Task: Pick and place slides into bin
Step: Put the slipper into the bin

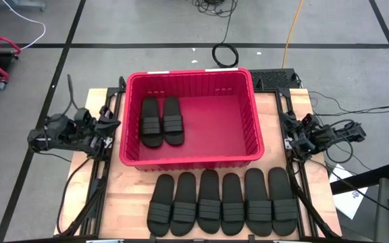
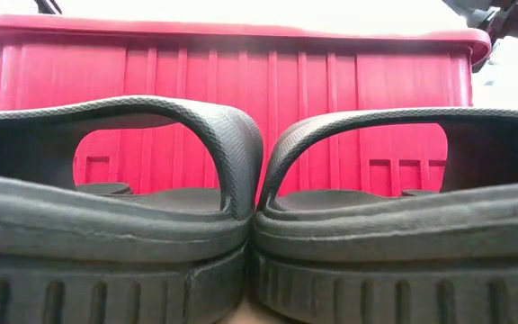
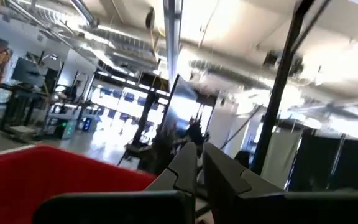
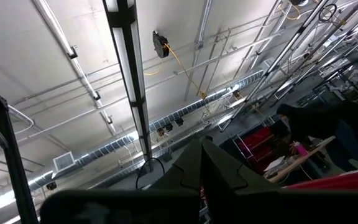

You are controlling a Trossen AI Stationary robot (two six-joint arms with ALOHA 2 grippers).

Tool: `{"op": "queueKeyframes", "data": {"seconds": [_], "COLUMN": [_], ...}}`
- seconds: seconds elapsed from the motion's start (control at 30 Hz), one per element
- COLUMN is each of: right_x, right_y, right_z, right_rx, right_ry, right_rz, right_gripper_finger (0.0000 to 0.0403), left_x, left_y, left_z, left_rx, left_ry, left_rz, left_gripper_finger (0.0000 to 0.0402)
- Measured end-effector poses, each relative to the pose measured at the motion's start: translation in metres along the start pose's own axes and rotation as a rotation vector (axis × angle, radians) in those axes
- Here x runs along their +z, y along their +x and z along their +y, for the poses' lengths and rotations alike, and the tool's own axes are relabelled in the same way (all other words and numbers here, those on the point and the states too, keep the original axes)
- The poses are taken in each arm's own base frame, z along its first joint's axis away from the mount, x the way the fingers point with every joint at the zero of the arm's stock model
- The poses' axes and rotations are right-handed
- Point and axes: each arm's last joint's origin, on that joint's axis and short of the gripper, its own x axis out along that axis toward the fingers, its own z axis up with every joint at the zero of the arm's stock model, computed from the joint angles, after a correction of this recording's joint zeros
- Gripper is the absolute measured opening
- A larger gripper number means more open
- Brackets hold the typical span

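Observation:
The red bin (image 1: pixel 192 160) stands in the middle of the table. Two black slides (image 1: pixel 161 120) lie side by side, soles down, on its floor at the left. Several more slides (image 1: pixel 221 202) lie in a row on the table in front of the bin. Two of them fill the low view (image 2: pixel 115 207), with the bin's wall (image 2: pixel 241 81) behind. My left gripper (image 1: pixel 111 127) is moving near the bin's left wall, shut and empty; it also shows in the left wrist view (image 3: pixel 199 163). My right gripper (image 1: pixel 288 139) rests at the bin's right, shut and empty; it also shows in the right wrist view (image 4: pixel 201 155).
The wooden tabletop (image 1: pixel 134 196) shows bare wood on both sides of the slide row. Black frame rails (image 1: pixel 93 196) run along the table's left and right sides. Cables (image 1: pixel 225 54) lie on the floor beyond the far edge.

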Motion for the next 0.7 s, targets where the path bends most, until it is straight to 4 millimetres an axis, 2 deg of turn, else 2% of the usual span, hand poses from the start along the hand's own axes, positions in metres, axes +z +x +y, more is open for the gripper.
{"op": "queueKeyframes", "data": {"seconds": [0.1, 0.2, 0.27, 0.4, 0.5, 0.57, 0.7], "right_x": [0.0, 0.0, 0.0, 0.0, 0.0, 0.0, 0.0], "right_y": [0.0, 0.0, 0.0, 0.0, 0.0, 0.0, 0.0], "right_z": [0.0, 0.0, 0.0, 0.0, 0.0, 0.0, 0.001], "right_rx": [0.002, 0.002, 0.003, 0.005, 0.005, 0.005, 0.018], "right_ry": [0.0, 0.0, 0.001, 0.001, 0.002, 0.002, -0.014], "right_rz": [0.0, 0.001, 0.0, -0.001, -0.002, -0.002, -0.001], "right_gripper_finger": [0.0, 0.0, 0.0, 0.0, 0.0, 0.0, 0.0], "left_x": [-0.006, -0.011, -0.008, 0.006, 0.02, 0.031, 0.047], "left_y": [0.015, 0.043, 0.066, 0.112, 0.138, 0.15, 0.161], "left_z": [-0.003, -0.006, -0.011, -0.023, -0.032, -0.037, -0.046], "left_rx": [-0.052, -0.057, -0.072, -0.125, -0.15, -0.144, -0.197], "left_ry": [-0.051, -0.05, -0.027, 0.018, 0.05, 0.053, 0.062], "left_rz": [0.112, 0.249, 0.315, 0.427, 0.531, 0.592, 0.697], "left_gripper_finger": [0.0026, 0.0026, 0.0026, 0.0026, 0.0026, 0.0026, 0.0026]}}
